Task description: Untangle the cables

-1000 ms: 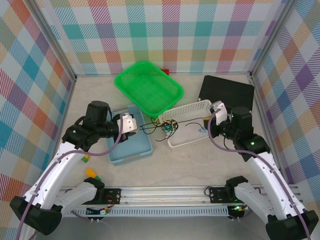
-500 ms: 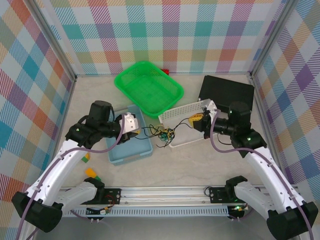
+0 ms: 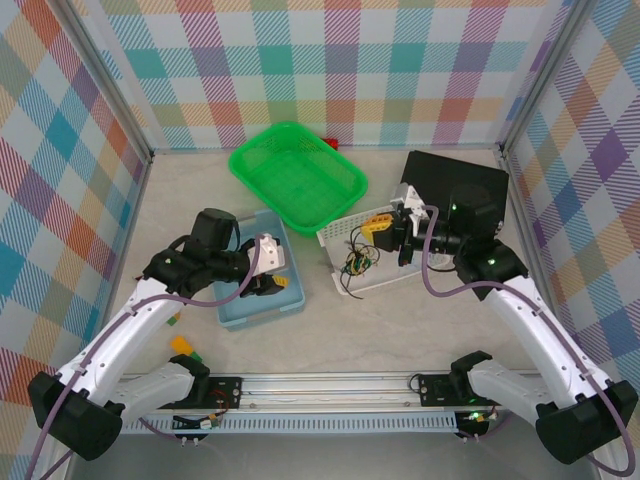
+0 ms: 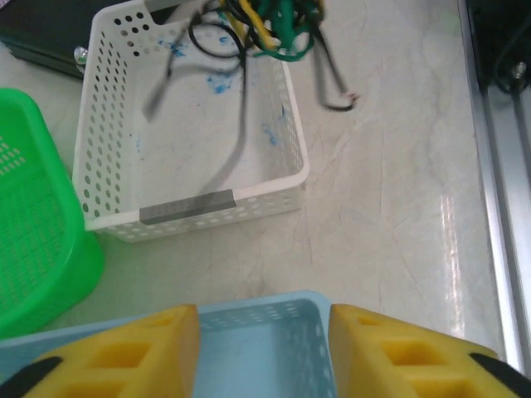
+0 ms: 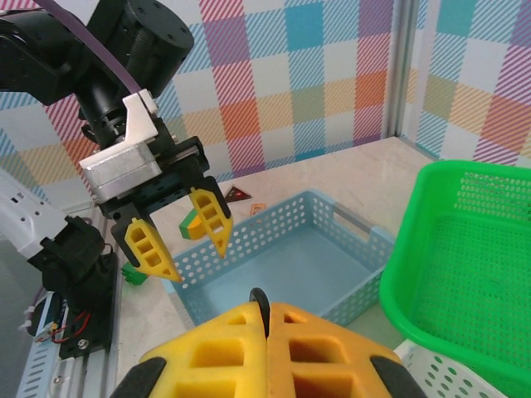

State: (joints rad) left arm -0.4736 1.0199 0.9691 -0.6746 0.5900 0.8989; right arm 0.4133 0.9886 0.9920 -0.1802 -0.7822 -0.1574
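Rail (image 3: 330,385): aluminium bar across the near edge in my top view.
Toy blocks (image 3: 181,345): small orange and green pieces on the table (image 3: 420,320), just beyond the rail's left part.
Left gripper (image 3: 270,287): well above the blue basket (image 3: 264,314); I see its yellow fingers spread, with nothing between them.
Blue basket: perforated plastic, just left of the white basket (image 4: 108,124) and apart from it.
Right gripper (image 5: 267,313): above the white basket, yellow fingers pressed together, a loop of black wire pinched in the seam.
Cables (image 3: 357,263): one knot of black, yellow and dark green strands. It dangles from the right gripper over the end of the white basket that faces the blue one. A black tail reaches out over the table on the near side. I cannot tell whether the knot touches the basket.
White basket: perforated, with blue smudges on its floor. The grey strip (image 4: 187,207) on its short wall carries no lettering I can make out.
Black case (image 3: 455,175): flat, behind the white basket, near the right wall.
Green basket (image 3: 300,175): mesh, behind the blue one, just beside the white basket's far corner.
Red piece (image 3: 330,143): behind the green basket at the foot of the back wall, too small for me to name.
Walls (image 3: 320,70): pastel checked panels on three sides.
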